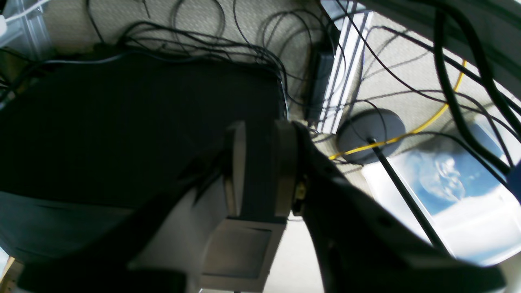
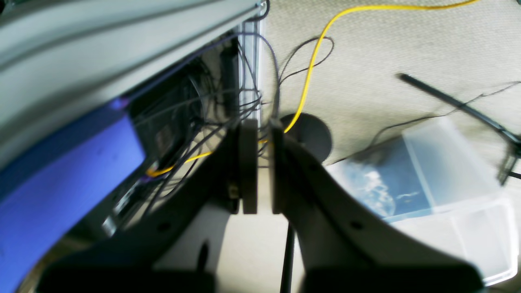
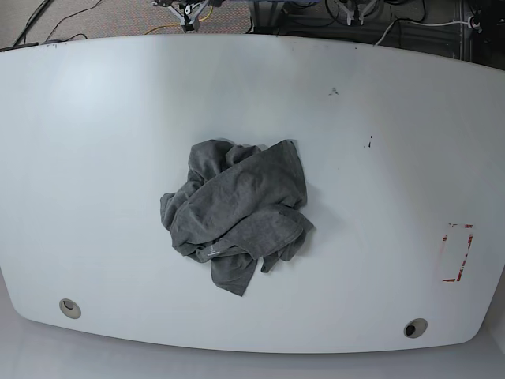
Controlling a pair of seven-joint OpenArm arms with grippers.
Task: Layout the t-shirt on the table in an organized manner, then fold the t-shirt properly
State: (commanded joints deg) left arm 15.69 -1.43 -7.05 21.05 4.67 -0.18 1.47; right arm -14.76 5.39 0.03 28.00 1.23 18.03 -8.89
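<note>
Two round grommet holes sit at the near edge of the glossy white bench (image 3: 95,118), one at the left (image 3: 69,308) and one at the right (image 3: 415,328). Beyond them, near the middle of the bench and slightly left of centre, lies the t-shirt (image 3: 237,213), a dark heather-grey bundle, crumpled and heaped on itself, not spread out. Nothing touches it. A red-tape rectangle mark (image 3: 457,253) lies well to its right, near the right edge, and small dark specks (image 3: 368,143) dot the far right part of the surface.

Neither arm is over the bench. The left hand (image 1: 260,171) hangs above carpeted floor strewn with black cables (image 1: 203,40); its pads stand apart, clasping nothing. The right hand (image 2: 260,167) also hangs over the floor, its pads nearly together with a narrow gap, nothing between them. A yellow cable (image 2: 313,57) and a clear plastic bin (image 2: 447,195) lie on the carpet beneath it.
</note>
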